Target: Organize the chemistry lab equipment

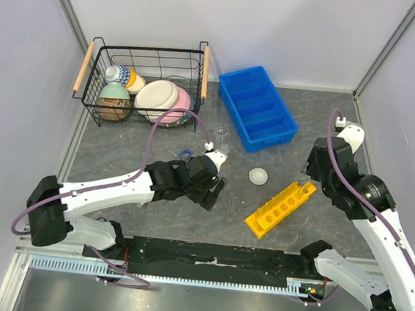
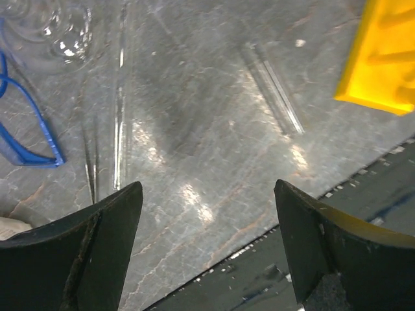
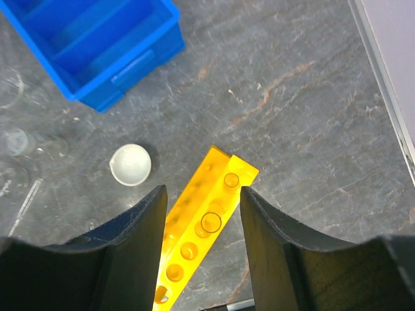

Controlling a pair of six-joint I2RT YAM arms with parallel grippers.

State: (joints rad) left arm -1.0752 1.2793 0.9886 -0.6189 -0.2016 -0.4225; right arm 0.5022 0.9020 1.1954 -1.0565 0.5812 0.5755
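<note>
Looked like a robotics lab test cell, not a real chem lab: white panel walls [image 1: 227, 25] on aluminium posts [image 1: 68, 2] boxed in a grey stone-look table [image 1: 322, 115]. The left arm [image 1: 108, 190] and right arm [image 1: 385, 224] sat bolted by a black plate [image 1: 212, 255]. A yellow rack [image 1: 281, 207], blue bin [image 1: 258, 107] and wire basket [image 1: 147, 54] were set out like props.

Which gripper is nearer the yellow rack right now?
Right. The right gripper is high up, just beyond the far end of the yellow rack; the left gripper is apart from it, to its left.

Yellow rack [image 1: 281, 208] flat near white dish [image 1: 258, 176]
</note>
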